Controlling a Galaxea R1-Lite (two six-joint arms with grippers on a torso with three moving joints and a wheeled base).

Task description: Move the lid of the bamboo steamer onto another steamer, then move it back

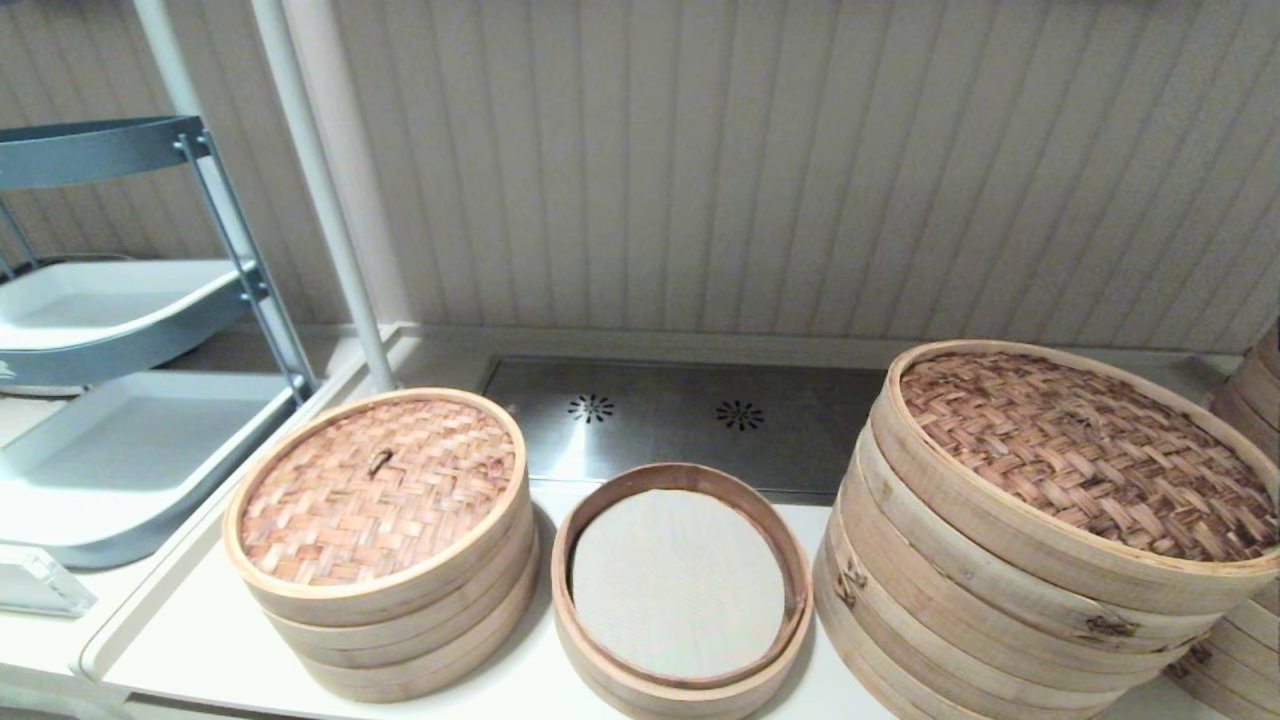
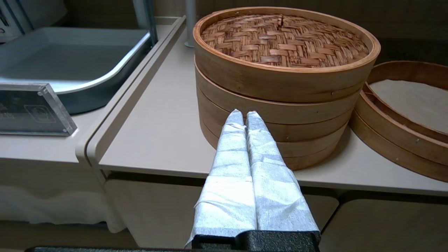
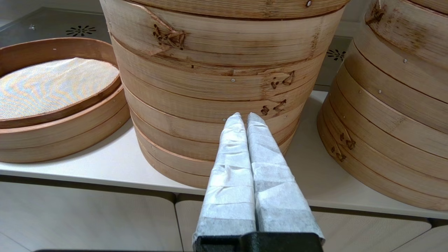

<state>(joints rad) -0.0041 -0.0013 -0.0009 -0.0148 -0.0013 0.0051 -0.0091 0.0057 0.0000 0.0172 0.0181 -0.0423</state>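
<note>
The small bamboo steamer lid [image 1: 378, 490] [image 2: 283, 40], reddish-brown woven with a pale rim, sits on the pale three-tier steamer [image 1: 410, 630] at the counter's left. The low open steamer [image 1: 680, 590] [image 2: 402, 115] [image 3: 52, 98], with a darker rim and grey-white liner, stands just right of it. My left gripper [image 2: 244, 113] is shut and empty, held off the counter's front edge before the three-tier steamer. My right gripper [image 3: 244, 116] is shut and empty, in front of the large stack. Neither gripper shows in the head view.
A much larger bamboo stack with a dark woven lid [image 1: 1050, 520] [image 3: 217, 80] stands at the right, another stack [image 3: 395, 105] beyond it. A steel panel [image 1: 690, 420] lies behind. Left of the counter stands a rack with grey trays [image 1: 120, 450] and a clear sign holder [image 2: 33, 108].
</note>
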